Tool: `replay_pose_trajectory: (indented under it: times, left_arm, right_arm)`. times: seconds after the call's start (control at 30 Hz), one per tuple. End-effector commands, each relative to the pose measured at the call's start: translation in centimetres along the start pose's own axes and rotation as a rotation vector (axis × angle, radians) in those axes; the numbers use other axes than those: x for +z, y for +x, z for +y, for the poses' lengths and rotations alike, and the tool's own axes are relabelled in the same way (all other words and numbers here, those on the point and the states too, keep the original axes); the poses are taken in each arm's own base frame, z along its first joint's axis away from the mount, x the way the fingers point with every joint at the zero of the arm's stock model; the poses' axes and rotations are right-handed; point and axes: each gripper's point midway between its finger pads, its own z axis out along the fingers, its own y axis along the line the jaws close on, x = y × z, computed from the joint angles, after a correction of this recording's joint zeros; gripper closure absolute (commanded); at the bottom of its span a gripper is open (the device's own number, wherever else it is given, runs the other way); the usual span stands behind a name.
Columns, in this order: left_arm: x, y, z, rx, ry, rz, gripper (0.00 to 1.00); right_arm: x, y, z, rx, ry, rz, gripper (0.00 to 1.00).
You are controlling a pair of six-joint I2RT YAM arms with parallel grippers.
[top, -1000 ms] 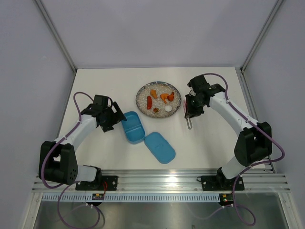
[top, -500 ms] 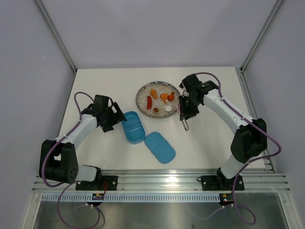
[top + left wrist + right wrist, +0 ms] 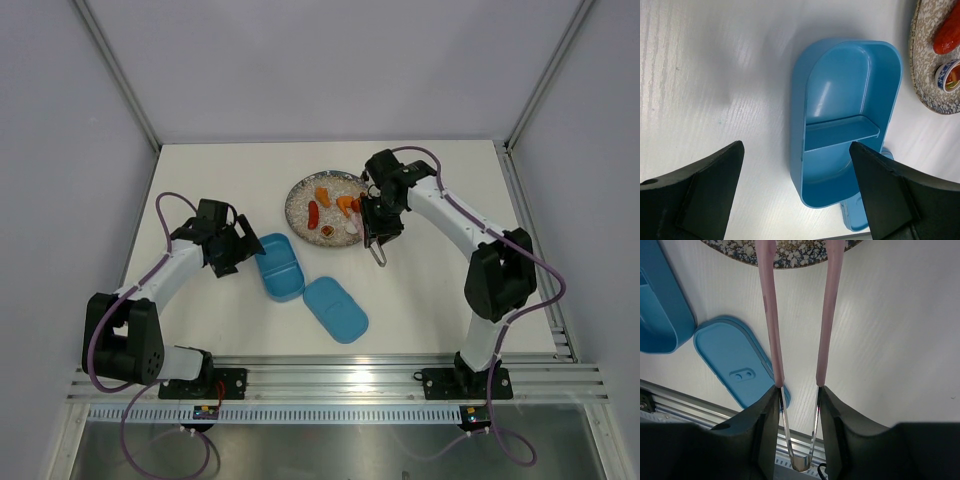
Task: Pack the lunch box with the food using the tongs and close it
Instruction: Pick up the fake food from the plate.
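- Right gripper (image 3: 799,390) clamps the pink tongs (image 3: 772,330) near their metal hinge. The two arms stand apart and run forward over the edge of the speckled plate (image 3: 298,212).
- Tong tips: cut off at the frame edge in the wrist view and under the arm in the top view. I cannot tell whether they touch any food.
- Left of the tongs, on the white table (image 3: 430,290): the flat blue lid (image 3: 735,360), and beyond it the lunch box (image 3: 840,75).
- Plate holds orange chunks (image 3: 345,203), a red sausage (image 3: 313,214), a white ball (image 3: 352,228) and a small cup (image 3: 947,75).
- Lunch box: open, both sides of the divider (image 3: 840,131) bare.
- Left gripper (image 3: 796,147) hangs above the box with its jaws spread wide, grasping nothing.
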Motion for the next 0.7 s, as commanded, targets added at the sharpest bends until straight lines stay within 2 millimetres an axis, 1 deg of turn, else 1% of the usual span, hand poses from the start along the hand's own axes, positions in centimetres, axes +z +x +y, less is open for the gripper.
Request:
replay_pose_trajectory:
  times: [0.0, 0.43, 0.6, 0.67]
  left_arm:
    - [-0.7, -1.9, -0.9, 0.016, 0.016, -0.061, 0.08]
    - [-0.5, -2.0, -0.8, 0.021, 0.004, -0.055, 0.08]
    - [-0.5, -2.1, -0.7, 0.021, -0.003, -0.057, 0.08]
    - [-0.4, -2.0, -0.6, 0.021, -0.007, -0.057, 0.08]
  right_arm:
    - [-0.4, -0.7, 0.3, -0.027, 0.004, -0.011, 0.58]
    - [1.2, -1.7, 0.1, -0.036, 0.026, 0.015, 0.56]
    - [2.0, -1.6, 0.1, -0.043, 0.025, 0.034, 0.55]
    - [2.2, -1.6, 0.2, -0.048, 0.025, 0.041, 0.53]
